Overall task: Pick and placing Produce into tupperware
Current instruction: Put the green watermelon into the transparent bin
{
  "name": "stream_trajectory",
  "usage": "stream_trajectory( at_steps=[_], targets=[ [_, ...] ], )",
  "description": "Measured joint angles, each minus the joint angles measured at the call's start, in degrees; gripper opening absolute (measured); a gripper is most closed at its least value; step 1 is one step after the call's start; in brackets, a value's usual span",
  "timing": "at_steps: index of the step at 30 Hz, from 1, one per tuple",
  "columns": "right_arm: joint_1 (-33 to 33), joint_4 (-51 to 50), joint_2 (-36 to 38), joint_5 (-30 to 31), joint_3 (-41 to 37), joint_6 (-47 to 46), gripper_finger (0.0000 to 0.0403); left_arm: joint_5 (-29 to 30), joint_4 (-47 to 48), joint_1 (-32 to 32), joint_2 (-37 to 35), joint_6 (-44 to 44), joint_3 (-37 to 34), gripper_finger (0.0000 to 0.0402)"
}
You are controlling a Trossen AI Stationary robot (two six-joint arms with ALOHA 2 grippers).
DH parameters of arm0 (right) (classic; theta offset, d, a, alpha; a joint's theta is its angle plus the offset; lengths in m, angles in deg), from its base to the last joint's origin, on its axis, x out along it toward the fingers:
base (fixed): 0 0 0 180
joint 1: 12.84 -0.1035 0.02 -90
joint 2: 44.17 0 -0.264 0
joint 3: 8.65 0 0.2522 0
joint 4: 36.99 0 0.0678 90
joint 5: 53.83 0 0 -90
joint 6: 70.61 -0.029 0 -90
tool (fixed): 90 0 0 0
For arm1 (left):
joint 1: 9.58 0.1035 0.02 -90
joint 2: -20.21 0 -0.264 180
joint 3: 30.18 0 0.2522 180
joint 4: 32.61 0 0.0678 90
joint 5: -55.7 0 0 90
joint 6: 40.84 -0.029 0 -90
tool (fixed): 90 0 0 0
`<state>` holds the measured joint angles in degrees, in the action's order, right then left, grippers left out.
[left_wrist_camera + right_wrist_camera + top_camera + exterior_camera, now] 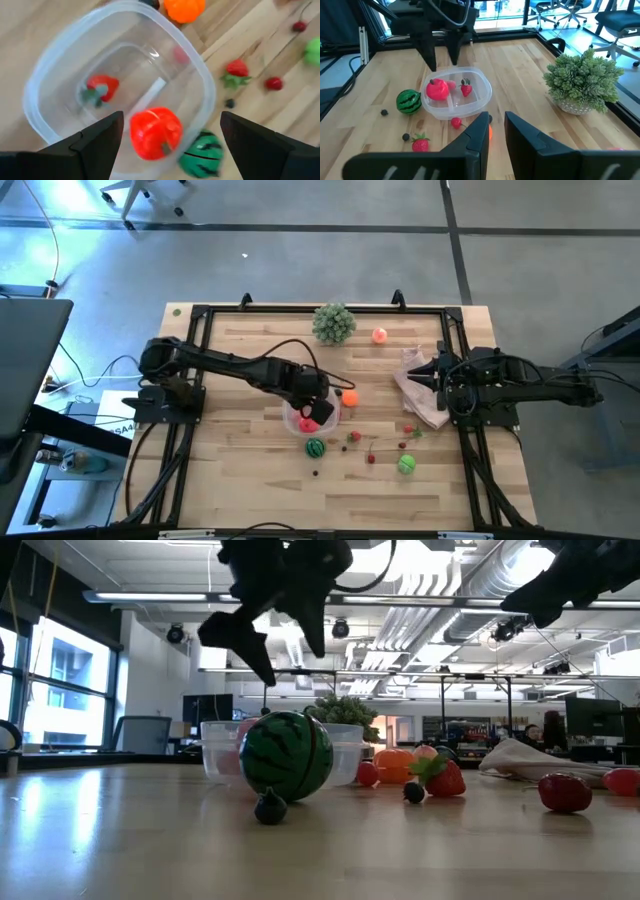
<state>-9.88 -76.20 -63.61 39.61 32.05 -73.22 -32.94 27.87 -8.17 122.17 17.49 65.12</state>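
Observation:
The clear tupperware (290,420) stands on the table's middle with a red tomato (155,132) and a strawberry (102,87) lying on its floor. My left gripper (171,117) hangs open a little above it, fingers pointing down and touching nothing. More produce lies around it: a striped green ball (315,448) against its near side, an orange ball (349,397) at its far right, and strawberries and berries (372,445) to the right. My right gripper (497,125) waits slightly open at the table's right edge.
A bushy pale-green potted plant stands at the far edge, with an orange-pink ball (380,335) beside it. A pinkish-white bag (420,395) lies under my right gripper. A bright green ball (406,465) lies near right. Bare wood spreads along the table's near edge.

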Motion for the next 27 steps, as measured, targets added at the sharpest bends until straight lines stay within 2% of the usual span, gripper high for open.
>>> stream_trajectory(
  at_steps=[5, 8, 15, 19, 27],
  targets=[
    [0.0, 0.0, 0.0, 0.0, 0.0, 0.0, 0.0052, -5.0, 0.1, -1.5, -0.3, 13.6, 1.8, 0.0322],
    [0.0, 0.0, 0.0, 0.0, 0.0, 0.0, 0.0052, -5.6, 0.1, -3.7, -0.3, 18.4, 3.4, 0.0322],
    [0.0, 0.0, 0.0, 0.0, 0.0, 0.0, 0.0052, -1.7, 0.4, -11.5, 1.6, 29.2, 6.0, 0.0321],
    [0.0, 0.0, 0.0, 0.0, 0.0, 0.0, 0.0052, 3.2, 1.9, -15.1, 4.7, 32.6, 7.8, 0.0321],
    [0.0, 0.0, 0.0, 0.0, 0.0, 0.0, 0.0052, 5.3, 8.6, -16.4, 13.2, 35.2, 15.4, 0.0321]
  ],
)
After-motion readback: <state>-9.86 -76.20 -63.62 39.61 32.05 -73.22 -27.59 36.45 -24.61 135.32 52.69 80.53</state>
